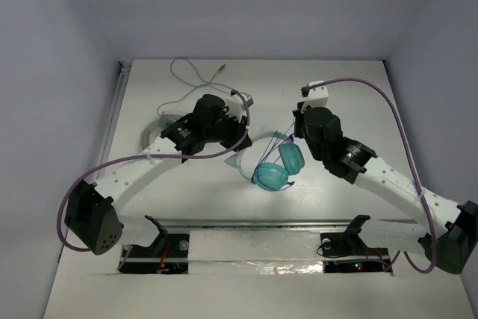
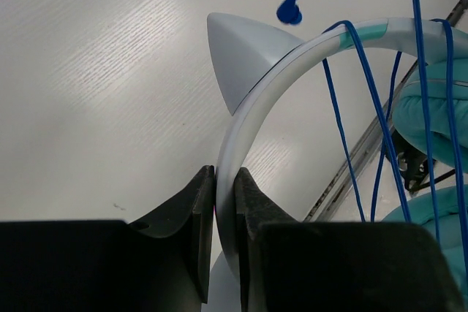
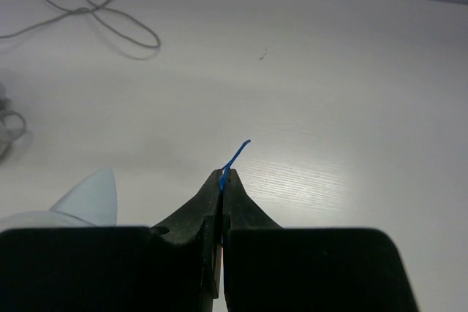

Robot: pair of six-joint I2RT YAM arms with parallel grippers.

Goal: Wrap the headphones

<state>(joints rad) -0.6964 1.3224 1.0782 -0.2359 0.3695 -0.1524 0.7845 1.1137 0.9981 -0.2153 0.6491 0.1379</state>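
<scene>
The headphones (image 1: 278,169) are held up above the middle of the tabletop (image 1: 202,203), teal cups together; the left gripper (image 2: 225,180) is clamped on the white headband (image 2: 252,118); the right gripper (image 3: 222,180) pinches the thin blue cable (image 3: 235,154), its end poking out.

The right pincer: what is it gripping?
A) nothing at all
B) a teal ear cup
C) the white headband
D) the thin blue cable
D: in the right wrist view the right pincer is shut on the cable, whose blue tip pokes out past the fingertips. The left pincer is the one clamping the headband.
</scene>
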